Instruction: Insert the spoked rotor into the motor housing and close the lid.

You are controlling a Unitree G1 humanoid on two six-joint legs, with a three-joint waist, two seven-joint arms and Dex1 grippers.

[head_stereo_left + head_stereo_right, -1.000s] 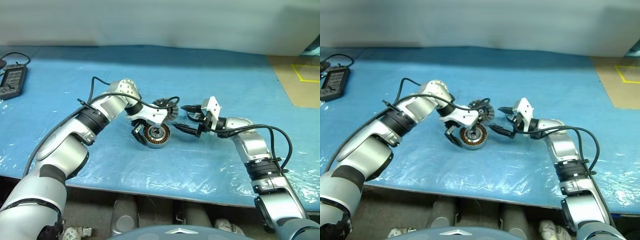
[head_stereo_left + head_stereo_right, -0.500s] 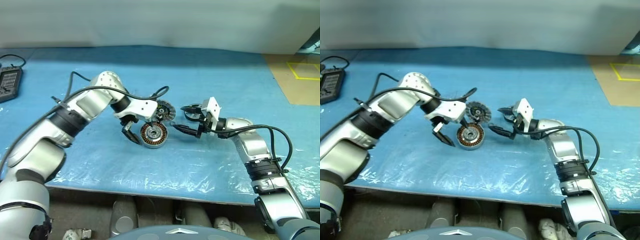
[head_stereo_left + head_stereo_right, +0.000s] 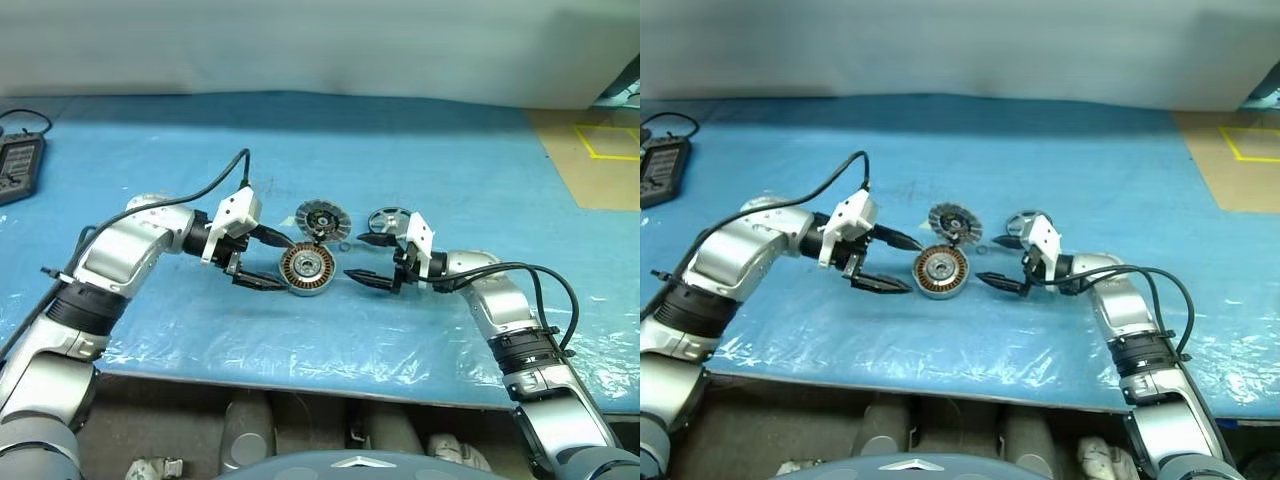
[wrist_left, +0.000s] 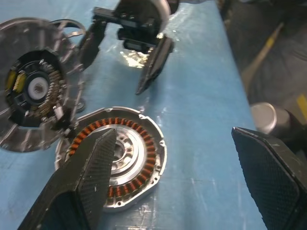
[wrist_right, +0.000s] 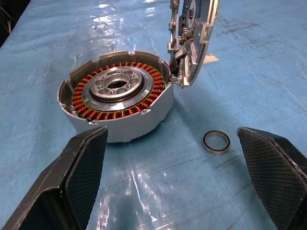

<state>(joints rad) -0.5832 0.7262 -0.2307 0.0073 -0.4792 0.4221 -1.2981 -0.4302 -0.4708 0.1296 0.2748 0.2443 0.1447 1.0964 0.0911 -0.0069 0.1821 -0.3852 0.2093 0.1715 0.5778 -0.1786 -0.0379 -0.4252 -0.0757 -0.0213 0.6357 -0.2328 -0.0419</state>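
Note:
The motor housing (image 3: 307, 270) lies on the blue table, its copper windings (image 5: 91, 110) facing up and nothing in its centre hole. At its far rim the lid (image 3: 322, 219) stands tilted on edge, touching the housing. The spoked rotor (image 3: 388, 219) rests on the table behind my right gripper. My left gripper (image 3: 288, 266) is open just left of the housing and points at it. My right gripper (image 3: 352, 257) is open just right of the housing. Neither holds anything.
A small loose metal ring (image 5: 216, 142) lies on the table between the housing and the right gripper. A black device (image 3: 18, 168) sits at the far left. The blue table (image 3: 180, 340) has a crinkly plastic cover, its front edge close below.
My left arm has swung from above the housing to its left side, and the gripper now points sideways at it. The lid is uncovered. My right gripper has sunk a little.

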